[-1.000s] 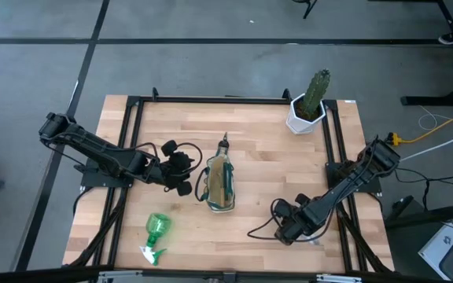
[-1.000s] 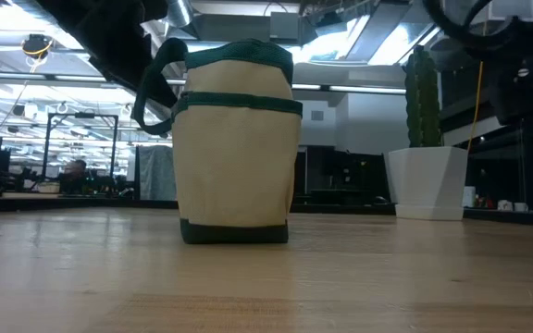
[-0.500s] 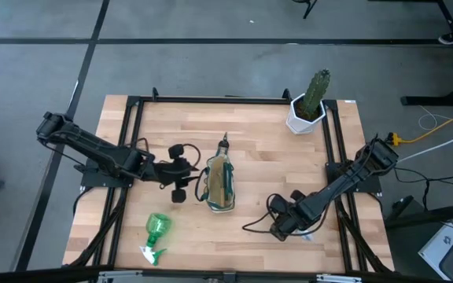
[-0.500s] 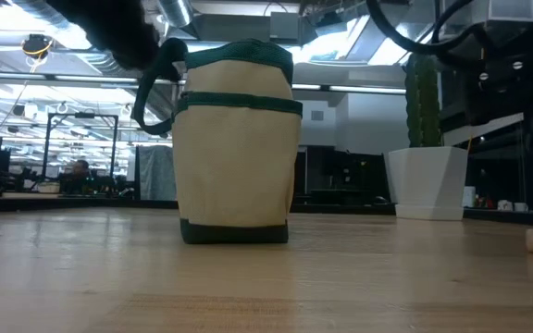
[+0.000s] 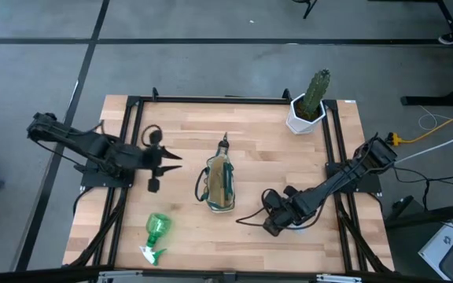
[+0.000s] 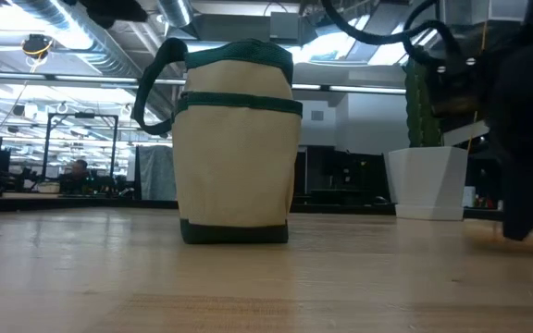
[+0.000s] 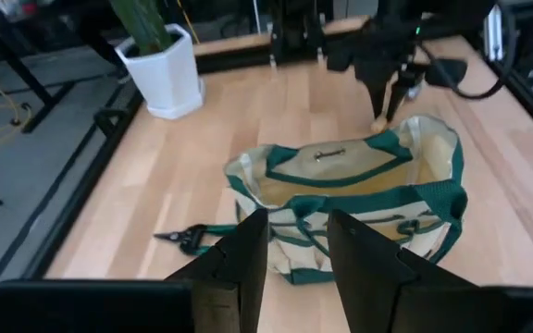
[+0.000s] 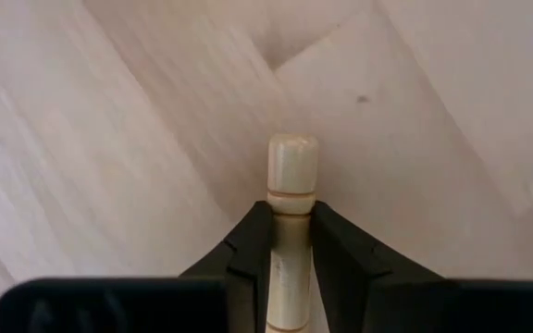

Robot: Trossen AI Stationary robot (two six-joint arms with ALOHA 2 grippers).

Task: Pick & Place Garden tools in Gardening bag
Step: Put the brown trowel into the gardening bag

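My right hand [image 5: 271, 222] sits low over the worktop [image 5: 258, 149], right of the bag [image 5: 219, 182], clenched on a wooden handle [image 8: 291, 217]; I cannot tell which tool it belongs to. My left hand [image 5: 157, 160] hangs left of the bag, released, its fingers [image 7: 240, 268] apart and holding nothing. The bag stands upright mid-worktop, mouth open. The shears [image 7: 186, 237] lie just beside the bag, on its far side in the high view. The spray bottle [image 5: 155, 235] lies near the front-left corner, well apart from both hands. The cactus pot [image 5: 305, 116] stands at the back right.
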